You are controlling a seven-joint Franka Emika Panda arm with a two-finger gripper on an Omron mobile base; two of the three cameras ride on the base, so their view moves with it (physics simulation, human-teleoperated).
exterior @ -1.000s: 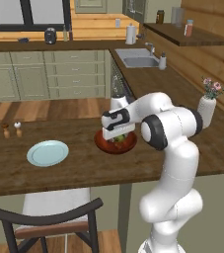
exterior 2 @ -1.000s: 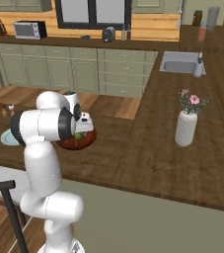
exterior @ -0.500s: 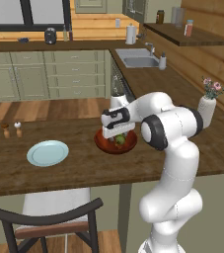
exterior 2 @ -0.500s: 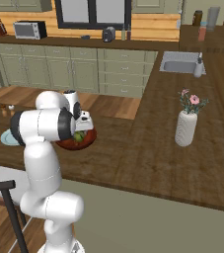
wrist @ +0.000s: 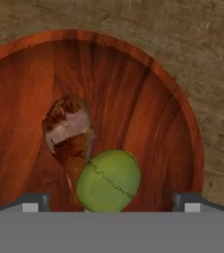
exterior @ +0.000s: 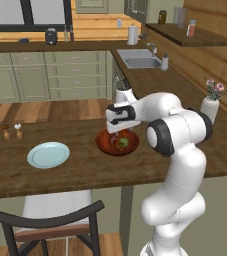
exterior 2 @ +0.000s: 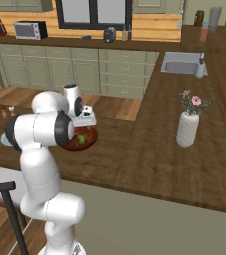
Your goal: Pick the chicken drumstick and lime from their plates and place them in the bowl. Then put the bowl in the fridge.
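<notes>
The white arm's two-finger gripper (wrist: 111, 205) hangs directly above the wide, shallow, glossy reddish-brown wooden bowl (wrist: 172, 99), and its two dark fingertips (wrist: 32, 201) stand spread far apart at the lower edge of the hand view, closed on nothing. Between them, down in the darker inside of the bowl, lies the small round yellowish-green lime (wrist: 108, 181), and touching it on one side is the small reddish-brown cooked chicken drumstick (wrist: 69, 133), its thick meaty end pointing away from the fingertips and its thin bone end running under the fruit. From the left base view the bowl (exterior: 105, 145) sits on the dark wooden counter (exterior: 60, 175) just under the gripper (exterior: 119, 131), with the lime (exterior: 123, 143) showing green inside it; a round flat pale blue plate (exterior: 48, 155) lies well apart to its left with nothing on it, and two small shakers (exterior: 12, 131) stand near the counter's far edge beyond that plate. In the right base view the bowl (exterior 2: 84, 144) shows beside the arm's forearm, with the lime (exterior 2: 81, 140) visible in it, and a white vase with pink flowers (exterior 2: 188, 124) stands well apart to the right on the same counter. A dark chair (exterior: 45, 222) stands below the counter's near edge.
</notes>
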